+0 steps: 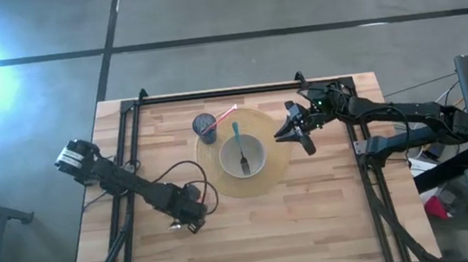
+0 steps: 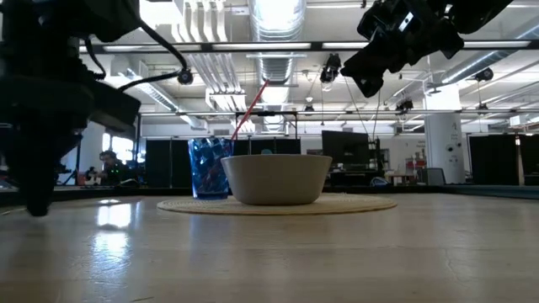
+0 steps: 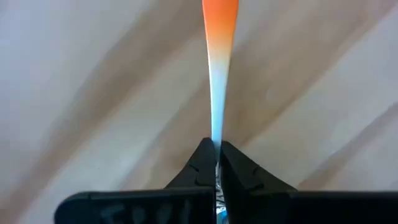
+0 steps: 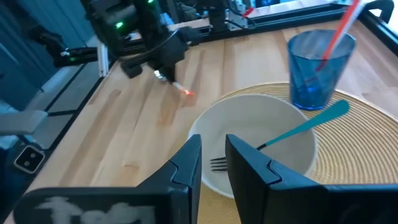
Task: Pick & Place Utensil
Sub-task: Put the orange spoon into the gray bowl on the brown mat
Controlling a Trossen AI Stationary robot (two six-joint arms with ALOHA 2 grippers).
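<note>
Left gripper (image 3: pixel 217 163) fingers pinch a thin, light, stiff orange-to-blue plastic utensil (image 3: pixel 219 68) by the middle, likely slippery; right gripper (image 4: pixel 214 163) fingers narrowly apart.

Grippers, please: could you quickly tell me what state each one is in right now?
Left gripper: shut on an orange-tipped utensil.
Right gripper: mostly shut, empty, above the bowl.

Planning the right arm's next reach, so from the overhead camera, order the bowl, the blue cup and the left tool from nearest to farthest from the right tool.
1. Bowl, on the mat beside the right tool.
2. Blue cup, at the mat's far-left edge.
3. Left tool, on the bare table past the mat.
</note>
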